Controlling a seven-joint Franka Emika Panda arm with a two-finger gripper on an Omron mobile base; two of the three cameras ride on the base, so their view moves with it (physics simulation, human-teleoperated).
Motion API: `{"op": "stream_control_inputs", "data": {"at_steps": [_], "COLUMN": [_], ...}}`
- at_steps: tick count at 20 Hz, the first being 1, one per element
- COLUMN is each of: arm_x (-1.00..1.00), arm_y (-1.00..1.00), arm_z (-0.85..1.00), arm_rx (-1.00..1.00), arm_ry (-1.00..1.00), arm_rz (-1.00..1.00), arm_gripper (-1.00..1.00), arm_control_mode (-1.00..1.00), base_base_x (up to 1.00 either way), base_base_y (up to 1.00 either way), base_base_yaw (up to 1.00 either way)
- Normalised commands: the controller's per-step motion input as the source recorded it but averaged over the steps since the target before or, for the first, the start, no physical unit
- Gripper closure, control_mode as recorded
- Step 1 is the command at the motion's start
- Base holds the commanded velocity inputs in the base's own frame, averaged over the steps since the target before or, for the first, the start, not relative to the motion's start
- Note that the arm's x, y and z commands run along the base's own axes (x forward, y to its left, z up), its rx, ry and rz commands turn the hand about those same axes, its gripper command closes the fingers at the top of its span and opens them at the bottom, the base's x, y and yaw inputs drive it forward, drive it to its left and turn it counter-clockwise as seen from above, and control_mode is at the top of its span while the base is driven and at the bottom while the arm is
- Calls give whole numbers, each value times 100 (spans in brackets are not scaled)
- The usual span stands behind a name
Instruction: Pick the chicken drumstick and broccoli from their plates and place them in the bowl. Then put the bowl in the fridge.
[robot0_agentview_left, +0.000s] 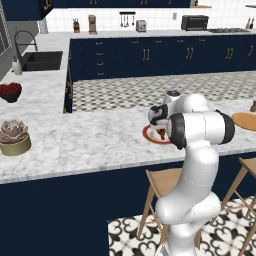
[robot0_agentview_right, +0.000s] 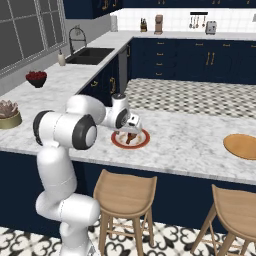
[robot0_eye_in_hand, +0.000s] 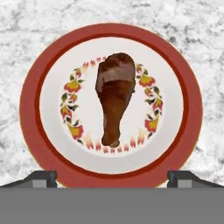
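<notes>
- Hand (robot0_eye_in_hand: 112, 178) nearest the lens, at bottom of the hand view: fingertips spread wide to either corner, holding nothing, poised above the plate.
- Worktop (robot0_agentview_left: 95, 140), marbled, carries everything.
- Red-rimmed plate (robot0_eye_in_hand: 30, 109), mid frame, holds only the chicken drumstick.
- Tan plate (robot0_agentview_right: 242, 146), right edge of the right base view; contents unclear.
- Chicken drumstick (robot0_eye_in_hand: 114, 96): probably light, stiff, a bit slick; best gripped across the thick upper end.

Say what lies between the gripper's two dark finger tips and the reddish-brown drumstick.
In the hand view, only the white, red-rimmed plate shows between the gripper and the reddish-brown chicken drumstick: its painted flower ring, white face and red rim.
</notes>
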Motion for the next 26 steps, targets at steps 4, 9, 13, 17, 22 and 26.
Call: {"op": "stream_control_inputs", "data": {"at_steps": [4, 9, 13, 17, 22, 26], "arm_x": [45, 39, 40, 41, 23, -5], "arm_y": [-8, -13, -6, -6, -10, 0], "arm_z": [-45, -43, -36, -28, -17, -5], "arm_rx": [0, 0, 0, 0, 1, 1], "arm_ry": [0, 0, 0, 1, 0, 0], "arm_rz": [0, 0, 0, 0, 3, 4], "arm_gripper": [-100, -100, -100, 100, 100, 100], "arm_control_mode": [-100, -100, -100, -100, -100, -100], "base_base_x": [0, 0, 0, 0, 0, 0], "base_base_y": [0, 0, 0, 0, 0, 0], "base_base_yaw": [0, 0, 0, 0, 0, 0]}}
